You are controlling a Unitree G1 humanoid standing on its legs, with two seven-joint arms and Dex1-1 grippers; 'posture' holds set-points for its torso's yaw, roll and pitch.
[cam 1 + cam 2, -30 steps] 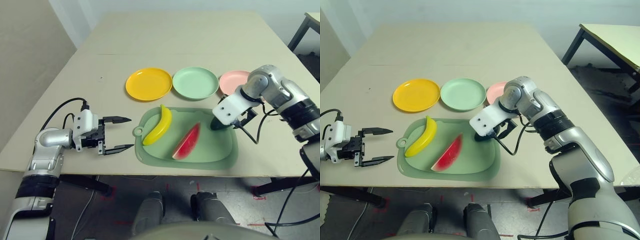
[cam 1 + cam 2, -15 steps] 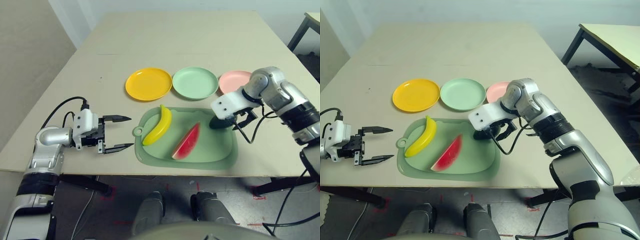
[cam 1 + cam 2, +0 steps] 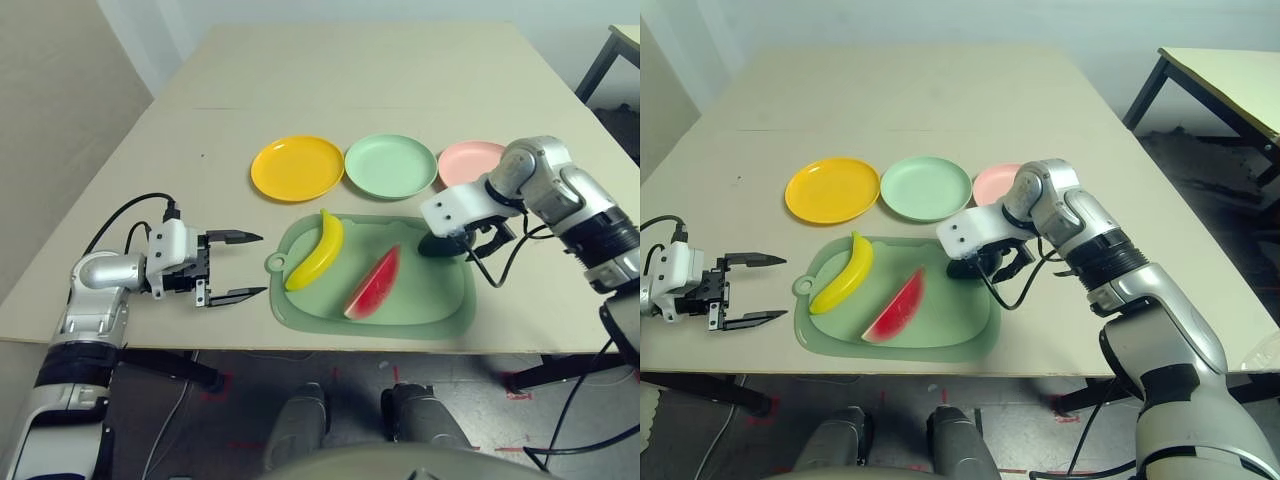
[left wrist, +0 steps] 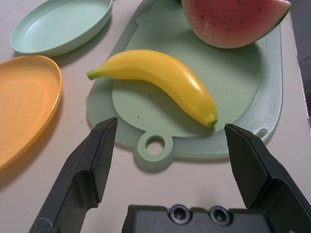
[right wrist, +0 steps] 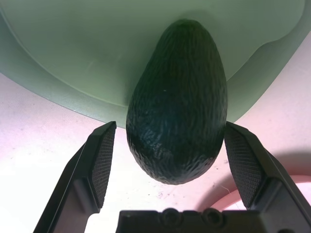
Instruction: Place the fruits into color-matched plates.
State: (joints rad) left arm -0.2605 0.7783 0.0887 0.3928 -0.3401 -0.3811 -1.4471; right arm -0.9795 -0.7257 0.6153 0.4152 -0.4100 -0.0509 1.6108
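Right wrist view: right gripper (image 5: 167,160) jaws apart astride the avocado (image 5: 179,99), poised to clamp; left gripper (image 3: 238,266) jaws apart, idle.

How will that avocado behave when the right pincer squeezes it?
The avocado looks like a rigid toy, so it probably won't squash. Its rounded, tapered body could slide out between the flat fingers unless gripped at its widest part. The pebbled skin should help. It lies across the mat's edge, so a nudge may roll it.

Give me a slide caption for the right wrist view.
Right gripper open, its fingers flanking the dark green avocado lying at the edge of the green mat.
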